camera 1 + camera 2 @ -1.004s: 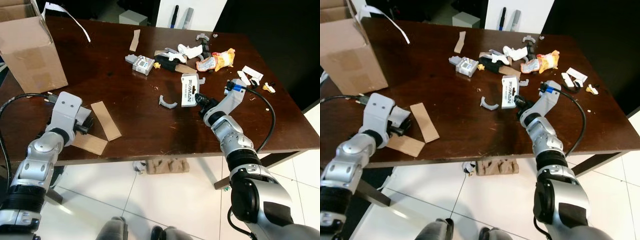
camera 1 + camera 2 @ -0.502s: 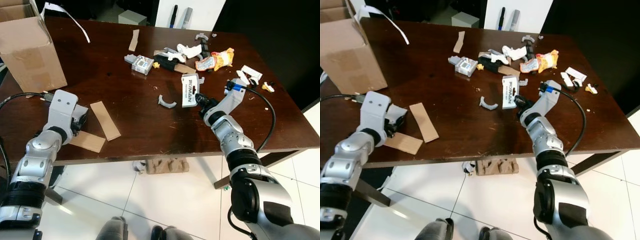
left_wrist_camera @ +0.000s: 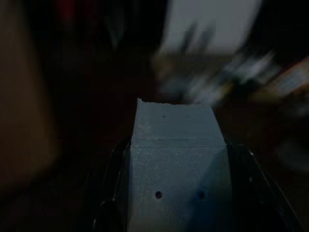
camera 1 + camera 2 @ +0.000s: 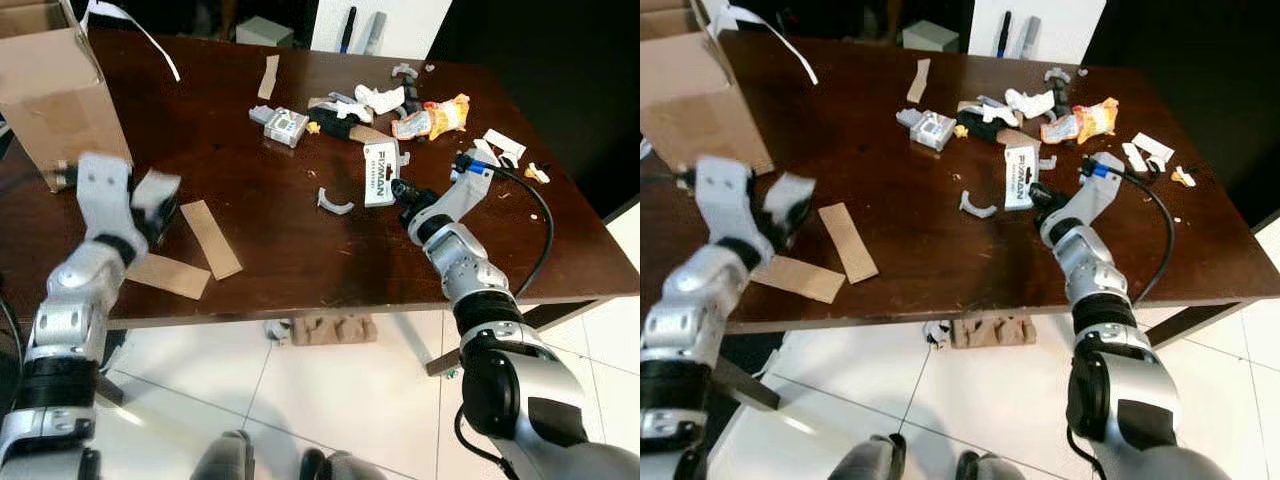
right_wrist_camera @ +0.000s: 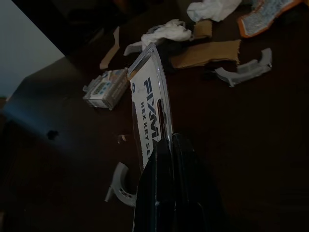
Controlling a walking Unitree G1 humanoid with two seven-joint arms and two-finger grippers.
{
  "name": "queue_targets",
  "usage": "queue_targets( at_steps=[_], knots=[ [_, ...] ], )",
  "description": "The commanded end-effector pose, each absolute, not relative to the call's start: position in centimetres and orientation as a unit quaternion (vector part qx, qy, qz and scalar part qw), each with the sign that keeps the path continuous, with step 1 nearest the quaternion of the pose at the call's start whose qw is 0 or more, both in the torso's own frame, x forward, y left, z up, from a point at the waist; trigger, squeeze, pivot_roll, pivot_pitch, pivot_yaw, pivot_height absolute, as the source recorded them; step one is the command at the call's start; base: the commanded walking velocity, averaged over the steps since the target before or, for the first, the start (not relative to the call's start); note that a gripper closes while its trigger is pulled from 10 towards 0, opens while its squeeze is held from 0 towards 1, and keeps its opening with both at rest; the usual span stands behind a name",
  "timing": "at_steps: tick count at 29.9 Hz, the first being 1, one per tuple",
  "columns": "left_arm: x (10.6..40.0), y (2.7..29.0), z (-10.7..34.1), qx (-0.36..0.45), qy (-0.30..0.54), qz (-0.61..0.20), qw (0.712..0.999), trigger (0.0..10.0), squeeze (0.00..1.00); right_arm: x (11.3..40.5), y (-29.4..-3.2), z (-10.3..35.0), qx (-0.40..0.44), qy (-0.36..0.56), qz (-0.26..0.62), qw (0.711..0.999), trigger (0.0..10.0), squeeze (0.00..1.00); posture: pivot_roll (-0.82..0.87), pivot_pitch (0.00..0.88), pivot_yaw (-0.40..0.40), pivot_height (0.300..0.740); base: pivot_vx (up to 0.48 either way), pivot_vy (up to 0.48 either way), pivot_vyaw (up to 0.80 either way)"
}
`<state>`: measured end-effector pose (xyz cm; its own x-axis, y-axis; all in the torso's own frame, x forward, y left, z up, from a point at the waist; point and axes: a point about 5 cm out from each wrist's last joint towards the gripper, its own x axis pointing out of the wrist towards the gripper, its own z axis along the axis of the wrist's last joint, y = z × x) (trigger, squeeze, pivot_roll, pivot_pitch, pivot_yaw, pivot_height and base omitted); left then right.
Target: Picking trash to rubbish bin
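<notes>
hex key packet (image 4: 380, 174) in right gripper (image 4: 398, 191)

Dark wood table (image 4: 250, 240); white tiled floor (image 4: 300, 400); possibly person's shoes (image 4: 235, 462) below.

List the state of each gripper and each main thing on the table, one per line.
left gripper: raised over the table's left edge, shut on a grey piece.
grey piece: held between the fingers.
right gripper: low over the table, shut on the hex key pack.
hex key pack: held by its end, tilted up.
cardboard box: upright, top open.
cardboard strips: lying flat.
snack wrapper: crumpled, lying loose.
</notes>
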<state>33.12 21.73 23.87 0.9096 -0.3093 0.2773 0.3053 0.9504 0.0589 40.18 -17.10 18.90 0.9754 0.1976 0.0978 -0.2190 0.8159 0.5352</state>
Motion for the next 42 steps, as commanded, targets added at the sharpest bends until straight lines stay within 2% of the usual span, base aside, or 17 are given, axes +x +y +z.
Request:
queue_targets(
  at_steps=[1,2,3,4,9,10,13,14,17,18,22,24,27,32,38,42],
  knots=[
    [32.6,20.9,24.7,-0.016,-0.17,-0.185,0.968,2.2,0.0,40.1,-17.6,18.6,0.295,-0.02,0.101,0.95,10.0,0.0,0.21,0.149,-0.147,0.74,0.0,0.0,0.0],
    [32.4,20.4,25.4,-0.028,-0.187,-0.196,0.962,4.7,0.0,40.2,-17.5,18.7,0.299,-0.022,0.103,0.949,10.0,0.0,0.21,0.146,-0.145,0.74,0.0,0.0,0.0],
    [32.4,20.4,25.4,-0.028,-0.187,-0.196,0.962,4.7,0.0,40.2,-17.5,18.7,0.299,-0.022,0.103,0.949,10.0,0.0,0.21,0.146,-0.145,0.74,0.0,0.0,0.0],
    [32.0,19.9,26.3,-0.041,-0.207,-0.209,0.955,10.0,0.0,40.2,-17.3,18.9,0.308,-0.025,0.106,0.945,10.0,0.0,0.21,0.142,-0.143,0.74,0.0,0.0,0.0],
    [30.7,18.2,28.2,-0.094,-0.255,-0.252,0.929,10.0,0.0,40.3,-16.3,19.0,0.363,-0.033,0.121,0.923,10.0,0.0,0.22,0.134,-0.136,0.74,0.0,0.0,0.0],
    [30.3,17.3,28.2,-0.112,-0.259,-0.268,0.921,10.0,0.0,40.2,-15.9,18.8,0.399,-0.036,0.127,0.907,10.0,0.0,0.22,0.132,-0.13,0.74,0.0,0.0,0.0],
    [30.3,16.6,27.4,-0.128,-0.245,-0.271,0.922,10.0,0.0,40.1,-15.3,18.7,0.433,-0.039,0.135,0.891,10.0,0.0,0.22,0.128,-0.127,0.74,0.0,0.0,0.0],
    [30.2,16.1,26.8,-0.14,-0.233,-0.275,0.922,10.0,0.0,40.1,-14.9,18.8,0.456,-0.043,0.146,0.877,10.0,0.0,0.22,0.128,-0.127,0.74,0.0,0.0,0.0],
    [29.9,14.3,24.6,-0.161,-0.192,-0.289,0.924,10.0,0.0,39.3,-13.6,20.3,0.539,-0.096,0.24,0.802,10.0,0.0,0.23,0.114,-0.117,0.74,0.0,0.0,0.0],
    [29.9,14.3,24.6,-0.161,-0.192,-0.289,0.924,10.0,0.0,39.3,-13.6,20.3,0.539,-0.096,0.24,0.802,10.0,0.0,0.23,0.114,-0.117,0.74,0.0,0.0,0.0],
    [29.5,13.4,23.0,-0.178,-0.163,-0.286,0.927,10.0,0.0,38.5,-13.8,21.1,0.572,-0.148,0.296,0.751,10.0,0.0,0.24,0.108,-0.111,0.74,0.0,0.0,0.0],
    [29.4,13.3,22.8,-0.182,-0.158,-0.284,0.928,10.0,0.0,38.4,-13.9,21.1,0.571,-0.153,0.3,0.749,10.0,0.0,0.24,0.106,-0.111,0.74,0.0,0.0,0.0],
    [29.3,13.1,22.2,-0.184,-0.142,-0.28,0.931,10.0,0.0,38.3,-13.6,20.7,0.545,-0.143,0.306,0.767,10.0,0.0,0.23,0.104,-0.11,0.74,0.0,0.0,0.0],
    [29.2,13.2,21.8,-0.178,-0.135,-0.273,0.936,10.0,0.0,37.5,-13.5,20.1,0.529,-0.134,0.338,0.767,10.0,0.0,0.23,0.103,-0.114,0.74,0.0,0.0,0.0],
    [29.2,13.2,21.2,-0.167,-0.126,-0.266,0.941,10.0,0.0,37.2,-13.5,19.3,0.51,-0.117,0.339,0.782,10.0,0.0,0.23,0.1,-0.111,0.74,0.0,0.0,0.0],
    [29.1,11.8,20.8,-0.155,-0.115,-0.287,0.938,10.0,0.0,37.1,-13.0,19.1,0.506,-0.115,0.341,0.784,10.0,0.0,0.23,0.096,-0.1,0.74,0.0,0.0,0.0]
  ],
)
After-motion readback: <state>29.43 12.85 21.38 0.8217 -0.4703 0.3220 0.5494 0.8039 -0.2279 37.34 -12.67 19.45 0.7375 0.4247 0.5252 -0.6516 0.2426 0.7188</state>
